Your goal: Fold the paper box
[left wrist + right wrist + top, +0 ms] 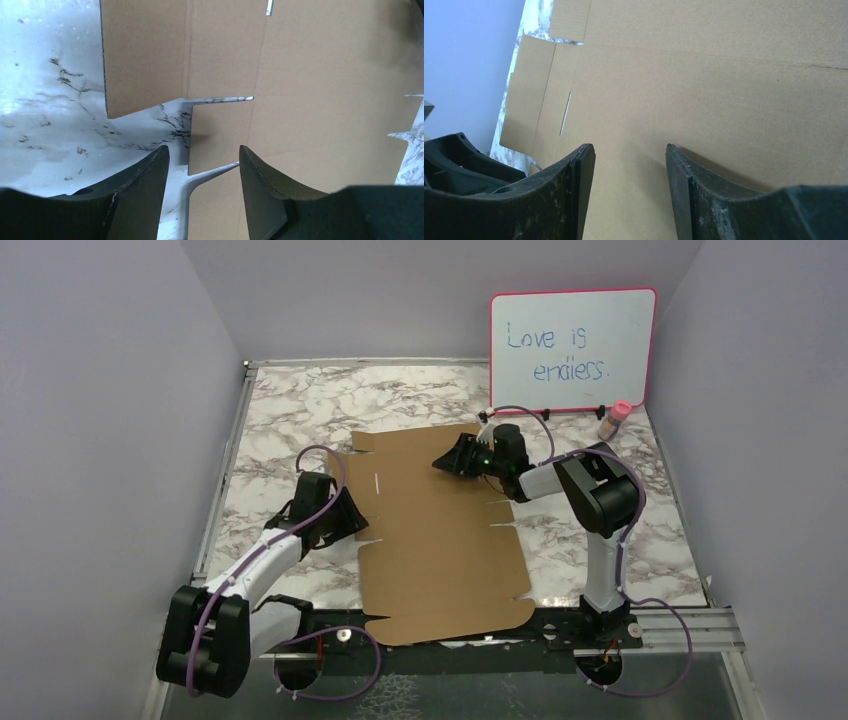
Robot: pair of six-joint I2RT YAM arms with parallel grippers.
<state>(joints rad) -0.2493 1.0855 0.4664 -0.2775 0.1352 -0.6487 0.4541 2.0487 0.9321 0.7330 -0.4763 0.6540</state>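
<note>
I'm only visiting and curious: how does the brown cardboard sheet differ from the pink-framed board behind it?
The paper box lies flat on the table as an unfolded sheet, while the whiteboard stands upright at the far edge. The paper box is plain brown and unmarked, while the whiteboard is white with a pink frame and the handwritten words "Love is endless." The paper box has slits and flaps cut along its sides, while the whiteboard's outline is smooth with rounded corners. Both are thin, roughly rectangular panels.

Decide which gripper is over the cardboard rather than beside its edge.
The right gripper: it hangs over the paper box, while the left gripper sits at its left edge.
</note>
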